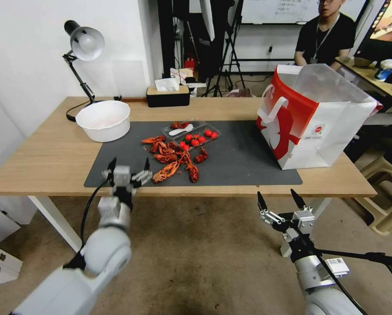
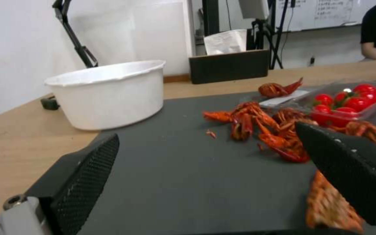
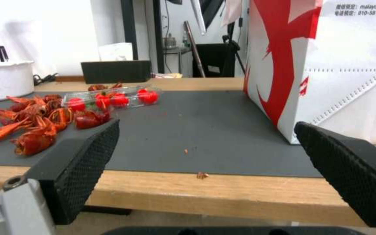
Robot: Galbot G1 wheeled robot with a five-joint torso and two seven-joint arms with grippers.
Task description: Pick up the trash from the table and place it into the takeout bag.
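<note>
Light-wood table (image 1: 42,162), dark grey mat (image 1: 239,162) across middle, concrete floor below. Far left: white bowl (image 1: 104,120) on mat corner. Left gripper (image 1: 128,170) over mat's front-left edge, fingers apart, nothing held. Red crayfish shells (image 1: 171,159) piled mid-mat, just beside clear tray of tomatoes (image 1: 200,135). Bare mat between pile and takeout bag (image 1: 314,118), white/red, standing open far right. Right gripper (image 1: 280,200) off table's front edge, spread wide, nothing held.

Light-wood bench (image 1: 51,162) w/ dark grey mat (image 1: 244,162); white bowl (image 1: 104,120), tissue box (image 1: 167,96), lamp (image 1: 84,48) on wood.
</note>
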